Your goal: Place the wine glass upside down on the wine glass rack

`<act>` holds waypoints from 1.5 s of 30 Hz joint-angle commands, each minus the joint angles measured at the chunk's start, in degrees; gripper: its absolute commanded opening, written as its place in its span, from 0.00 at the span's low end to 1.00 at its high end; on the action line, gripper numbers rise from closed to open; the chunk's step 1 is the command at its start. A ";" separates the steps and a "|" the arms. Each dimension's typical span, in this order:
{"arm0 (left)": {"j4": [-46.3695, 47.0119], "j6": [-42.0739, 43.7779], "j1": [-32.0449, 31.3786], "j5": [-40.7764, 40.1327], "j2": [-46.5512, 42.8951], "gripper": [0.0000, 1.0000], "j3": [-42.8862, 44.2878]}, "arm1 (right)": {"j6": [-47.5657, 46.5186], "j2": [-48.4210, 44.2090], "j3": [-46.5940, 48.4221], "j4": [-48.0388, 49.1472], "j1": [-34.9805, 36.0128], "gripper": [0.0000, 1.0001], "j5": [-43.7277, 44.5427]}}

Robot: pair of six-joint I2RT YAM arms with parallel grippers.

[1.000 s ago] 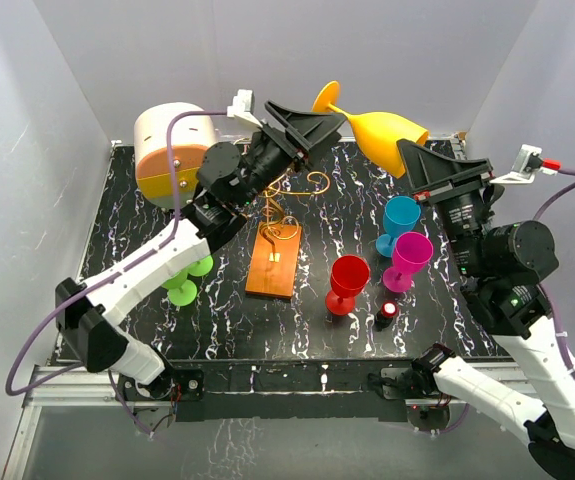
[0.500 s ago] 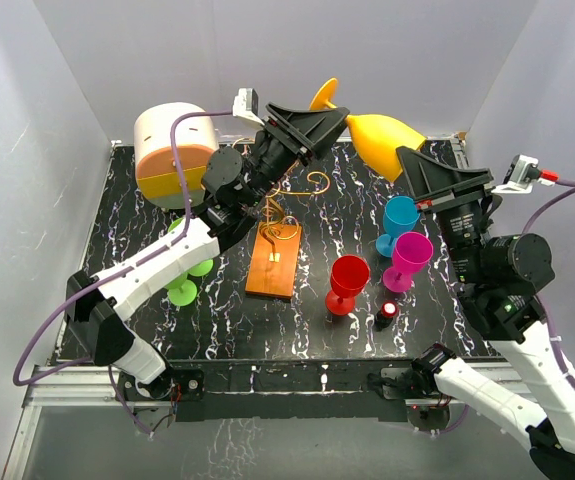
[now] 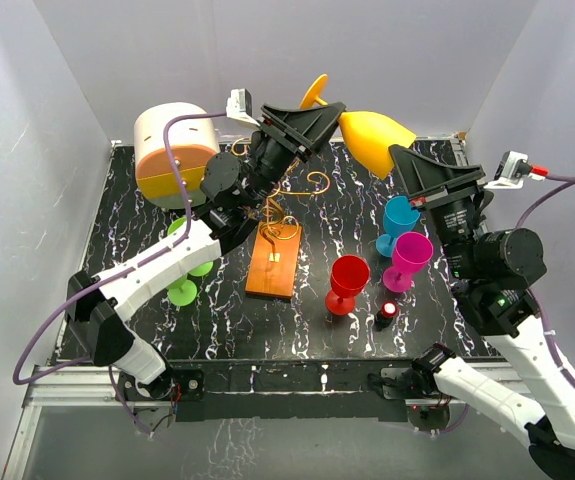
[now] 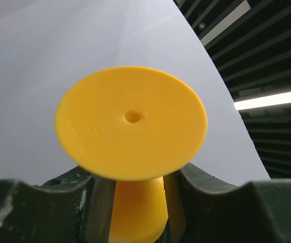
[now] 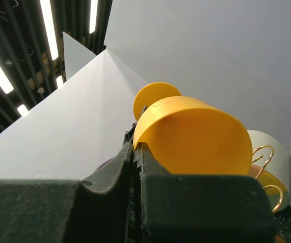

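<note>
A yellow wine glass (image 3: 375,140) hangs sideways in the air above the far end of the table, foot (image 3: 314,92) to the left. My left gripper (image 3: 335,113) is closing on its stem just behind the foot. In the left wrist view the stem (image 4: 137,207) sits between the two pads under the round foot (image 4: 131,124). My right gripper (image 3: 400,156) is shut on the rim of the bowl (image 5: 196,136). The wine glass rack (image 3: 312,182), gold wire scrolls on an orange base (image 3: 274,262), stands on the table below the glass.
A cream-and-orange drum box (image 3: 172,150) stands at the far left. Two green glasses (image 3: 182,290) stand left of the rack. Red (image 3: 347,282), blue (image 3: 399,222) and magenta (image 3: 409,258) glasses and a small red-topped object (image 3: 386,315) stand to its right.
My left gripper has come up to the glass's stem and is closing on it. The glass, held by the right gripper, has shifted a little to the left.
</note>
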 commanded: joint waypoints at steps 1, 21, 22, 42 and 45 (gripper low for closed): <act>10.72 1.65 -0.23 -1.02 -1.42 0.33 -0.05 | 0.88 -1.29 0.08 -0.41 0.09 0.00 -1.27; 13.48 8.12 -0.30 -0.96 -2.10 0.00 -0.09 | 0.21 -2.84 0.49 -7.56 0.08 0.60 -4.09; 13.29 9.16 -0.22 -1.11 -2.73 0.00 -0.51 | -0.88 -2.78 0.95 -8.75 0.14 0.68 -3.96; -30.06 33.98 -0.23 9.07 -26.29 0.00 -5.68 | -35.21 0.11 18.38 -36.54 0.12 0.88 -12.93; -36.16 38.05 -0.26 12.47 -28.14 0.00 -4.73 | -35.41 2.72 20.49 -36.72 0.04 0.87 -18.52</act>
